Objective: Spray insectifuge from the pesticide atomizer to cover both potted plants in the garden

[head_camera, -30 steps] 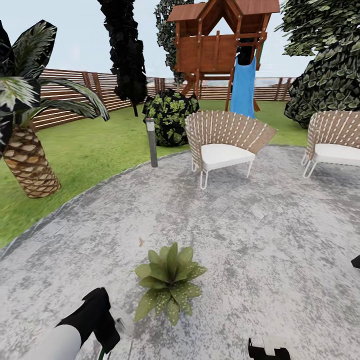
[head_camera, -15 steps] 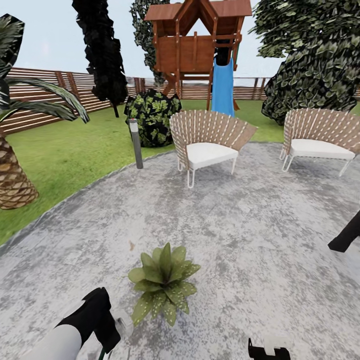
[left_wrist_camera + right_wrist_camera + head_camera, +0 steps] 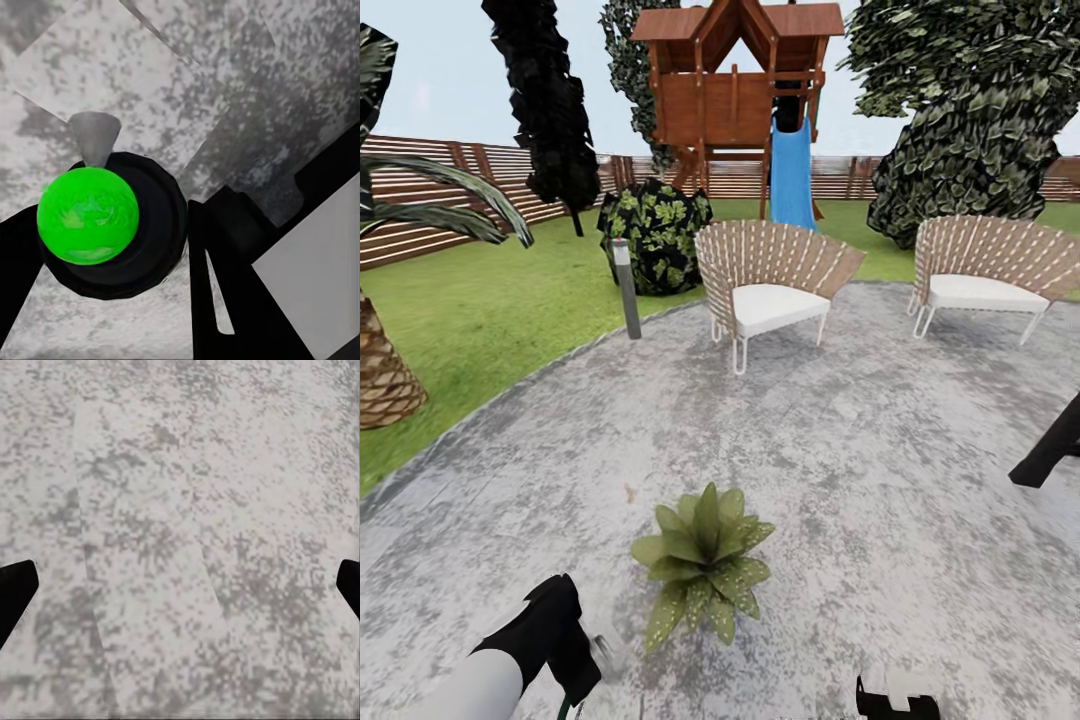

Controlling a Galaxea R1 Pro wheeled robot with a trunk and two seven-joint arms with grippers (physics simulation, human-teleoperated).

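One potted plant (image 3: 705,565), a low rosette of speckled green leaves, sits on the grey stone patio (image 3: 880,470) of the garden, just ahead of me. At the bottom left of the head view, my left gripper (image 3: 573,682) is shut on the pesticide atomizer (image 3: 607,648), whose whitish head pokes out just left of the plant. The left wrist view looks along the pesticide atomizer (image 3: 88,216): a green round body in a dark ring with a grey nozzle, held between the black fingers of the left gripper (image 3: 112,255). My right gripper (image 3: 897,698) (image 3: 180,585) is open over bare stone.
Two wicker chairs (image 3: 770,290) (image 3: 980,275) stand at the patio's far side, beside a short lamp post (image 3: 627,290) and a round bush (image 3: 655,235). A palm trunk (image 3: 385,375) grows on the lawn at left. A dark object (image 3: 1050,450) juts in at the right edge.
The camera has swung right, so chairs, bush and palm have slid left in the picture. Both grippers keep their places in the view, the left still holding the atomizer.
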